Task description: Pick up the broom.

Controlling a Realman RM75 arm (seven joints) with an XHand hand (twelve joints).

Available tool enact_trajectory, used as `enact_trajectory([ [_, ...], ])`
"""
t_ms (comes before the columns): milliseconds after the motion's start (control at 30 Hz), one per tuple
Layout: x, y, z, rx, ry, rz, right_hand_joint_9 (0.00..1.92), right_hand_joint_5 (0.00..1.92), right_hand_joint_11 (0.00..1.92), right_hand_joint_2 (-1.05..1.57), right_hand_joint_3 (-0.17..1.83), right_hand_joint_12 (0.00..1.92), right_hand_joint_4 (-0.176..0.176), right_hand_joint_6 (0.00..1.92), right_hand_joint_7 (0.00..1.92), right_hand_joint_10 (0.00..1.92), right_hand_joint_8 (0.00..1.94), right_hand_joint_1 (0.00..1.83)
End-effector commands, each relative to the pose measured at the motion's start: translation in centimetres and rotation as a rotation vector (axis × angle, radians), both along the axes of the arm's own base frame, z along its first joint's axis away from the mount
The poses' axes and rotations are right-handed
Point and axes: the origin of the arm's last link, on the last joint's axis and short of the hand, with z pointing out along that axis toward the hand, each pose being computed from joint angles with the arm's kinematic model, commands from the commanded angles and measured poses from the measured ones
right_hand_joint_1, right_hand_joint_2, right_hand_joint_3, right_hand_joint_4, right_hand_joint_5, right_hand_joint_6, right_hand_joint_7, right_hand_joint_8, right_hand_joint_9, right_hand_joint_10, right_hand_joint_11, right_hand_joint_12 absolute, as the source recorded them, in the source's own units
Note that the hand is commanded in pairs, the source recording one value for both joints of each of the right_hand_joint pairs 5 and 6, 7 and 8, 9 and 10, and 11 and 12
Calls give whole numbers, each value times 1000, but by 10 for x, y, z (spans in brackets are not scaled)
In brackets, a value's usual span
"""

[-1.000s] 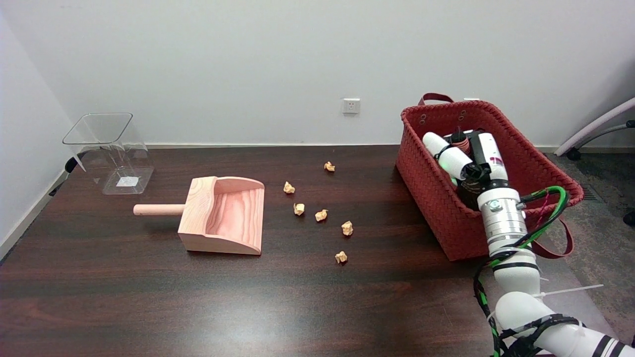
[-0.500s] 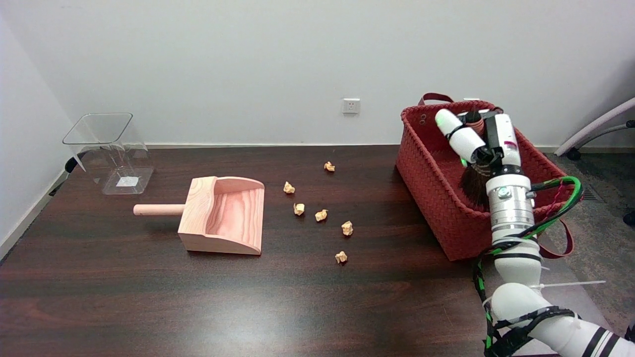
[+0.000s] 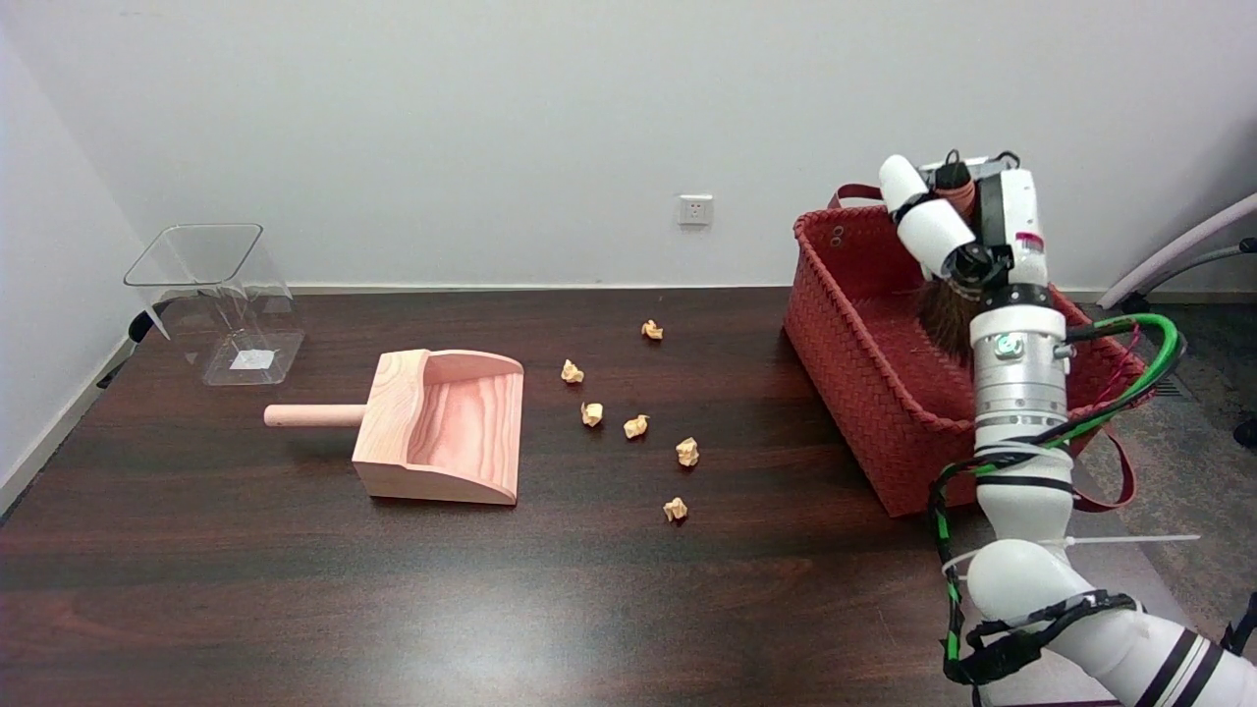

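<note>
Head view: the right hand (image 3: 967, 231) grasps the broom (image 3: 948, 312), bristles hanging above the basket (image 3: 864, 383); a loose grip could drop it, or bristles snag the rim.

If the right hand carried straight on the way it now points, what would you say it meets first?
The right hand, holding the broom, points up and away over the red basket. Nothing shows in that line before the white wall, though depth is hard to judge.

I face a plain white wall (image 3: 442, 118) with a socket (image 3: 695, 209) at centre. Under me lies a dark wooden table (image 3: 393, 589); grey floor (image 3: 1193, 491) shows at the frame's right edge
</note>
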Motion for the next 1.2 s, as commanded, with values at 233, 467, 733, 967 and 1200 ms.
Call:
enact_trajectory([
  [233,67,-16,-53,88,66,249,1920,1920,1920,1571,146,1920,0,1920,1920,1920,1920,793],
  [467,83,-31,-72,142,66,297,1920,1920,1920,1571,88,1920,0,1920,1920,1920,1920,791],
  [733,87,-49,-110,199,46,280,1920,1920,1920,1571,54,1920,0,1920,1920,1920,1920,799],
  [967,82,-80,-135,237,4,239,1920,1920,1920,1571,61,1920,0,1920,1920,1920,1920,797],
  [1200,90,-108,-153,273,4,227,1920,1920,1920,1571,84,1920,0,1920,1920,1920,1920,789],
])
